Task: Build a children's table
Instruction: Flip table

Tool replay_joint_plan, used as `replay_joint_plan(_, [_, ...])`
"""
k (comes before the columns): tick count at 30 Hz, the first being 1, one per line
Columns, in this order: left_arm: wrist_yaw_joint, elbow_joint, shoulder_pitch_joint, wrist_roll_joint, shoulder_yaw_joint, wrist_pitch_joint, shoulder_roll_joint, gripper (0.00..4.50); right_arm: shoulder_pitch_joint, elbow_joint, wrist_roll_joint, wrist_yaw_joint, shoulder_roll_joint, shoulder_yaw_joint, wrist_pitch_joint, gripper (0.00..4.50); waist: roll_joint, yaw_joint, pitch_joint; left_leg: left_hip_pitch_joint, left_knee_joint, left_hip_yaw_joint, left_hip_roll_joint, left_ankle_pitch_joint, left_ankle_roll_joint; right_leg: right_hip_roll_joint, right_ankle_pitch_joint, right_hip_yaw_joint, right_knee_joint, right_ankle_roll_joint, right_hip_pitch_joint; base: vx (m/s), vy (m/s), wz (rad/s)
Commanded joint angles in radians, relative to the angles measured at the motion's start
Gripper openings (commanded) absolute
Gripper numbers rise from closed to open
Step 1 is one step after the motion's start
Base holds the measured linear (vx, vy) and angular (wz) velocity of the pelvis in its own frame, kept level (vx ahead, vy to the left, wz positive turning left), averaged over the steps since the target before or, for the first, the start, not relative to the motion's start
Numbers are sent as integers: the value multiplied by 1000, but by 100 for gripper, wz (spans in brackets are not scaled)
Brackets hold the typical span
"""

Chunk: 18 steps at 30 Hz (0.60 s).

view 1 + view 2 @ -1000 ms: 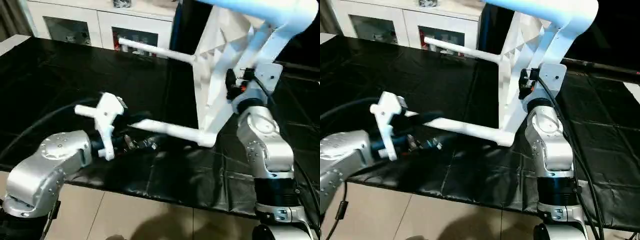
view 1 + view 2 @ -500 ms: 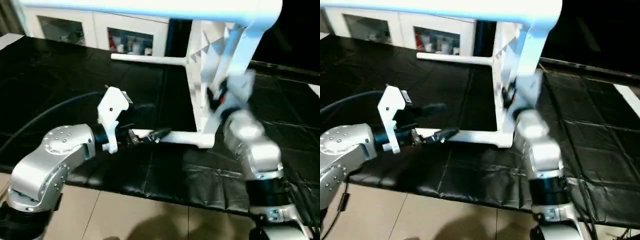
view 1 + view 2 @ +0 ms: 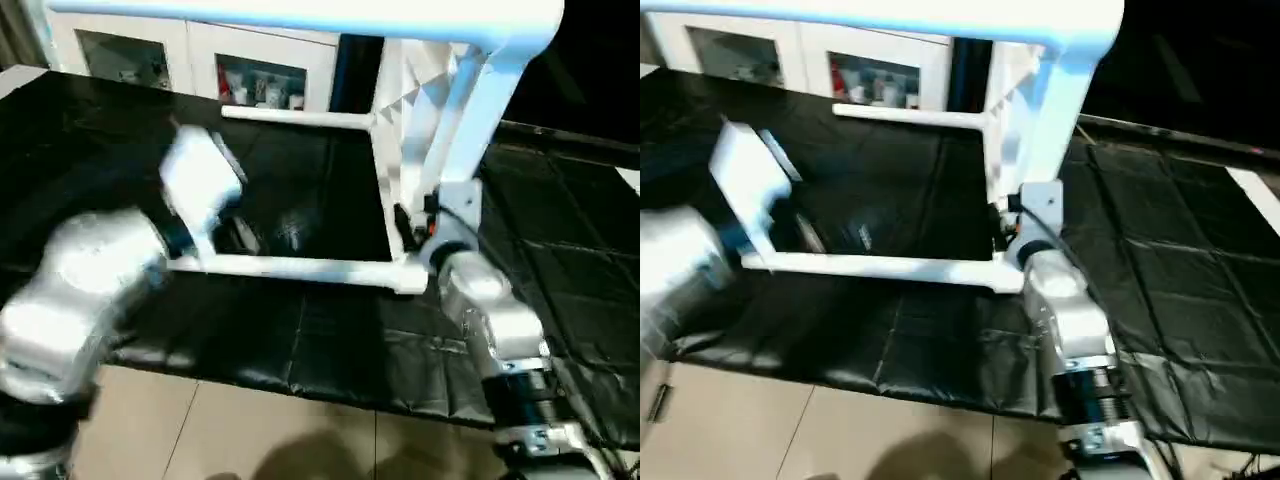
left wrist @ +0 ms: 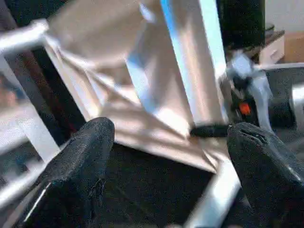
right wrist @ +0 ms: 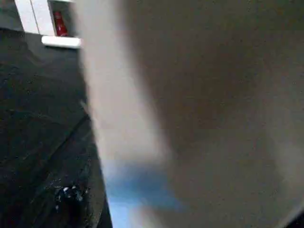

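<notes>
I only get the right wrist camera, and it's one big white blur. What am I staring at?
Observer: That's the children's table. It's tipped on its side on the black sheet, with your right arm close by its lower corner.
Operator: Does it have legs yet?
Observer: I can see three, all pointing toward the robot's left. The lowest leg lies along the sheet.
Operator: What about the other pincer?
Observer: The left pincer is open, its fingers wide apart, facing the table's underside.
</notes>
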<state>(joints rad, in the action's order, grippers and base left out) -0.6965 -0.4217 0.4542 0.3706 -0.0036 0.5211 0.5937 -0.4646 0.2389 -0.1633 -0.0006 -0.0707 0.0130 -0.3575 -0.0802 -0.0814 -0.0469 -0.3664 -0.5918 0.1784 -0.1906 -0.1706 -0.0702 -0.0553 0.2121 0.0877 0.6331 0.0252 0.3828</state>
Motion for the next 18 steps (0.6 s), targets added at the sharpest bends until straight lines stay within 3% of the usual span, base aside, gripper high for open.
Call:
replay_joint_plan(1, [-35,-29,29,11,22,-36,17,422,-6,28,-13,26,5,20,41,351,20,1,53,15,72,-18,-40,-213,-91,-84,151,-68,-71,74,-38,0,0,0])
replay_joint_plan(2, [-35,-27,38,11,33,-48,17,422,-6,31,-11,29,8,21,47,323,21,1,52,17,72,-18,-42,-218,-92,-84,162,-69,-72,76,-36,0,0,0])
replay_joint_plan(6, [-30,-4,111,-44,71,-181,47,422,-9,49,-15,39,14,29,57,310,20,0,52,16,72,-18,-42,-216,-91,-83,156,-69,-72,73,-38,0,0,0])
replay_joint_plan(9, [-34,22,159,-84,94,-279,74,444,-13,66,-14,38,15,29,73,271,21,1,52,16,73,-19,-42,-216,-93,-85,167,-69,-74,68,-38,0,0,0])
replay_joint_plan(13, [-4,92,219,-220,80,-441,134,450,-20,82,-14,37,18,31,91,234,27,1,52,18,74,-20,-43,-234,-101,-86,178,-69,-73,67,-34,0,0,0])
replay_joint_plan(17, [86,247,275,-465,10,-611,244,450,-29,101,1,43,27,36,118,219,31,4,51,17,76,-24,-44,-255,-106,-88,194,-70,-72,64,-34,0,0,0])
replay_joint_plan(18, [86,247,275,-465,10,-611,244,450,-29,101,1,43,27,36,118,208,31,4,51,19,76,-25,-45,-259,-105,-89,202,-69,-74,64,-32,0,0,0])
